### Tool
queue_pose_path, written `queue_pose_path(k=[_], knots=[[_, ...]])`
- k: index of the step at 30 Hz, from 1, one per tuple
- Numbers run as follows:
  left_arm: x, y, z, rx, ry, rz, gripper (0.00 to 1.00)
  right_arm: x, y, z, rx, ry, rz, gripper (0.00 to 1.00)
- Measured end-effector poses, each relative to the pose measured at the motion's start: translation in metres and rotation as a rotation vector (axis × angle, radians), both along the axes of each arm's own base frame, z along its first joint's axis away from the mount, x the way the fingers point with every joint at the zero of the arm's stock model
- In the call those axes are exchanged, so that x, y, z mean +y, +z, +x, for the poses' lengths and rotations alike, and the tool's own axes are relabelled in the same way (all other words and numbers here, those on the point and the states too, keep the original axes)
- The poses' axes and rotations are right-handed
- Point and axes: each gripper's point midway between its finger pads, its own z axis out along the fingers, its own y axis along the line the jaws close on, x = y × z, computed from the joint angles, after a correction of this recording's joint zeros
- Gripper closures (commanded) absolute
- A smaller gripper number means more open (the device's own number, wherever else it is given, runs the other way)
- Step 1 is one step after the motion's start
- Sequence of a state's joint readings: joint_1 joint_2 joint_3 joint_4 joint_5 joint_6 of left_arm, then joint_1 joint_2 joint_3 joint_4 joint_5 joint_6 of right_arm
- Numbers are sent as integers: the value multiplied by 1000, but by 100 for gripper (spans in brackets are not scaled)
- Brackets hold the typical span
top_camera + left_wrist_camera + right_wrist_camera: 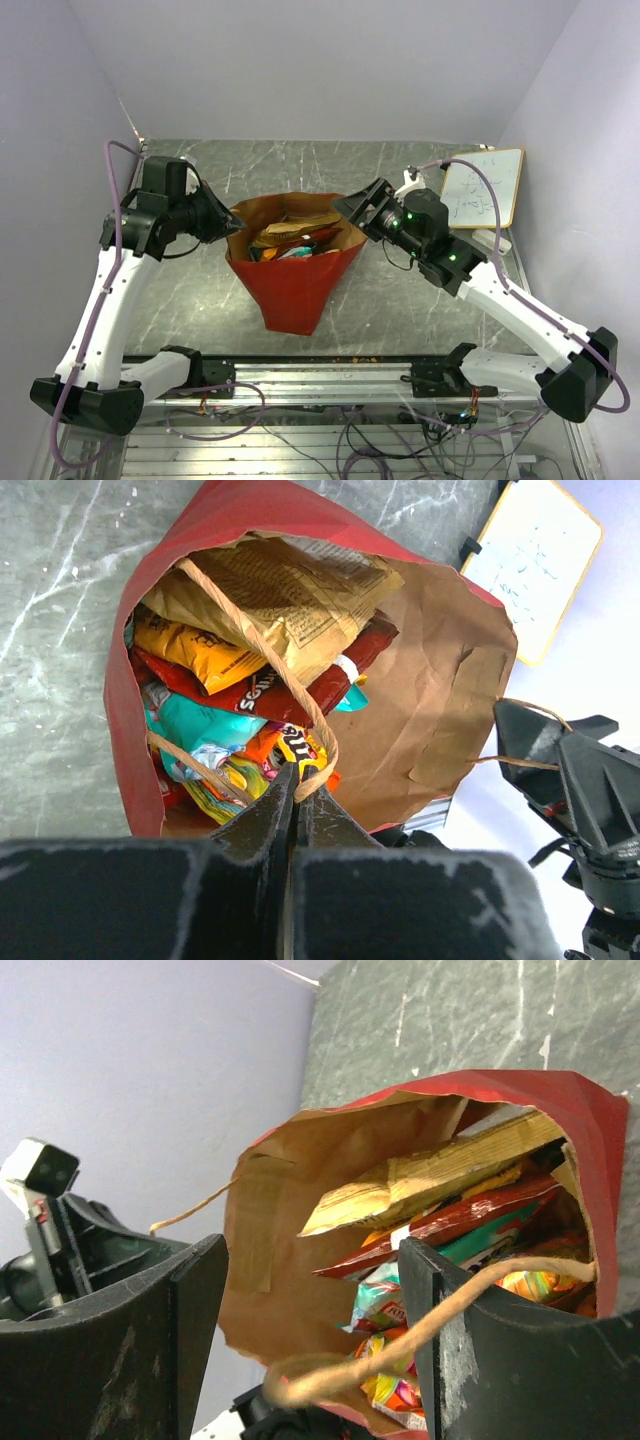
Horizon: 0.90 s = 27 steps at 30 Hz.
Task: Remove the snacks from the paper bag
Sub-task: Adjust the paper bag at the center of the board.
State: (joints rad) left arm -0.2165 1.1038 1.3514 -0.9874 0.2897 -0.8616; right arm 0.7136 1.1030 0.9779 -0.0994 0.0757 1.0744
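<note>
I have the paper bag [295,285] standing in the middle of the table [300,165], between my two arms, with the snacks [295,238] piled inside it. The left gripper [230,222] sits at the bag's left rim, and one handle [270,650] runs across the snacks to its tips. The right gripper [347,205] sits at the right rim, with the other handle [400,1350] looping into the gap between its fingers. A whiteboard [482,187] stands behind that arm, at the far right.

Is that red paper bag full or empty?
Full: snacks crowd the open paper bag, a big tan packet on top, red and teal ones beneath.
</note>
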Motion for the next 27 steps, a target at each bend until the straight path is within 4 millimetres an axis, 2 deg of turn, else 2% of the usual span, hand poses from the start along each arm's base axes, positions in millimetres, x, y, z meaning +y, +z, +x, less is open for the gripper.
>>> queue_pose_path(k=[3, 4, 7, 10, 13, 18, 21, 24, 27], knots=[[-2, -3, -1, 6, 2, -14, 93, 4, -10, 5, 24, -2, -12, 34], [-2, -4, -1, 8, 3, -17, 93, 5, -13, 6, 29, -3, -17, 39], [-2, -5, 0, 14, 8, -22, 93, 6, -16, 8, 32, -6, -26, 72], [-3, -4, 0, 15, 13, -30, 93, 5, -14, 9, 25, -12, -28, 100], [-5, -2, 0, 15, 16, -45, 93, -2, -11, 12, 23, -41, -64, 100], [-17, 10, 3, -2, 5, -136, 93, -28, 15, 18, -20, -92, -188, 100], [-26, 15, 4, 10, 1, -214, 93, -59, 24, 28, -33, -119, -274, 100], [-37, 22, 6, 22, 7, -284, 93, -100, 24, 40, 0, -155, -363, 100], [-60, 33, 5, 12, -31, -342, 93, -131, 33, 47, 16, -173, -442, 100]])
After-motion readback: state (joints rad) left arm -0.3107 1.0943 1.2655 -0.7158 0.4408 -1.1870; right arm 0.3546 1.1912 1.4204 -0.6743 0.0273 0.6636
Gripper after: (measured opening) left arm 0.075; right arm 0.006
